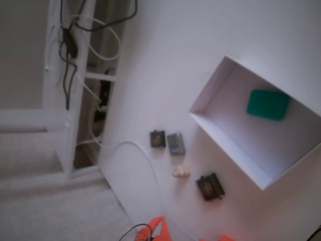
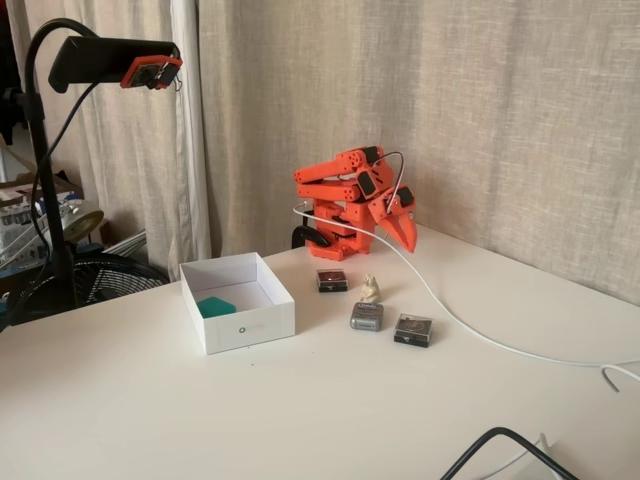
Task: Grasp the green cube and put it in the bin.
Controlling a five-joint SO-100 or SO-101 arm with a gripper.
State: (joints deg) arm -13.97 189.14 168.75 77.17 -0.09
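A fixed view from above: the green cube (image 1: 268,104) lies inside the bin (image 1: 220,143), near its far wall, so the task looks complete. 3 small dark gadgets (image 1: 176,143) sit on the surface (image 1: 165,50) beside the bin.

A fixed view from the side: the arm is folded back, and the tool (image 2: 405,233) hangs empty; its fingers are shut together. The cube (image 2: 215,307) appears light, stiff and matte, best held across 2 opposite flat faces.

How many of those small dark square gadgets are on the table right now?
3. One sits nearest the arm, a greyer one lies in the middle of the group, and one lies beside it, farther from the bin. None seems hidden.
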